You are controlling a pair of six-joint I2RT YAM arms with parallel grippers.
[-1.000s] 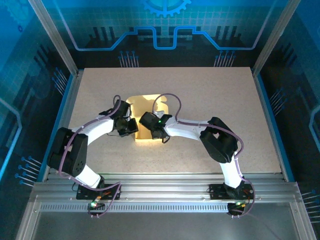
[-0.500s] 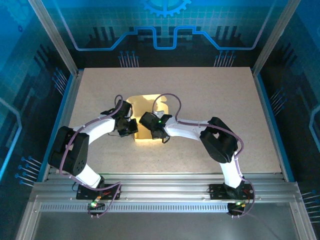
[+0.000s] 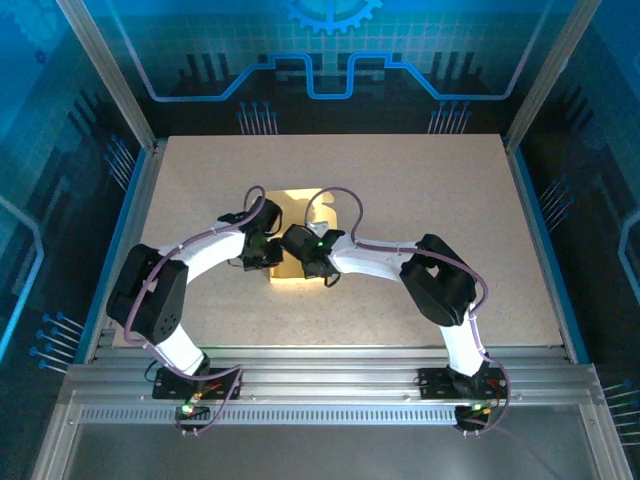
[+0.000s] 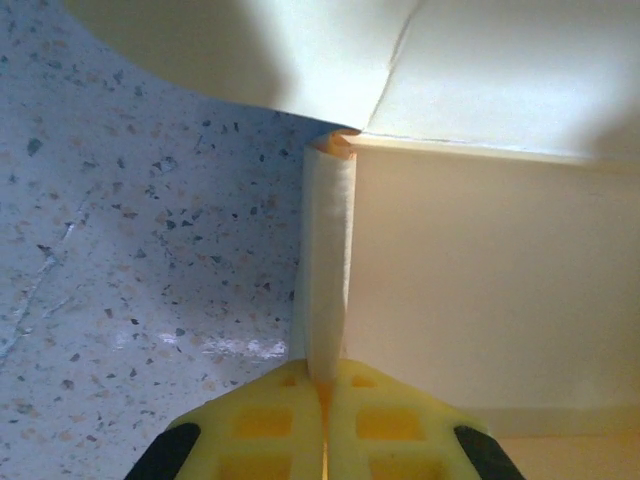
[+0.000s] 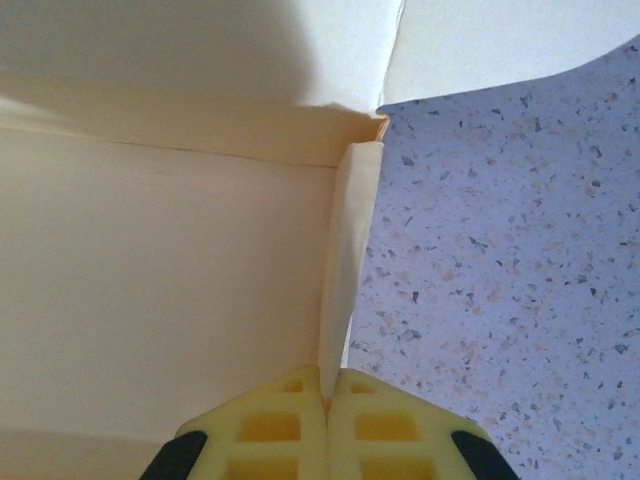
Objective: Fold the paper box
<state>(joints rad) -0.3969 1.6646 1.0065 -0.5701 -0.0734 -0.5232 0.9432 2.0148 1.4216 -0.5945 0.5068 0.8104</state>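
Observation:
The paper box (image 3: 285, 208) is pale yellow card lying mid-table, partly folded, with its side walls raised. My left gripper (image 3: 272, 258) is at its left side. In the left wrist view the yellow fingers (image 4: 280, 415) of the left gripper (image 4: 325, 378) are shut on the upright left wall (image 4: 328, 260), near the corner. My right gripper (image 3: 320, 266) is at the box's right side. In the right wrist view the right gripper (image 5: 326, 385) is shut on the upright right wall (image 5: 345, 270). The box floor (image 5: 160, 280) lies flat between the walls.
The speckled tabletop (image 3: 430, 190) stretches wide around the box, bounded by blue side rails (image 3: 540, 240) and a metal rail strip (image 3: 320, 380) at the near edge. A purple cable (image 3: 335, 195) from the right arm loops over the box.
My left arm has turned its wrist and its jaws have closed on the left wall. The right arm and its grip have stayed as they were.

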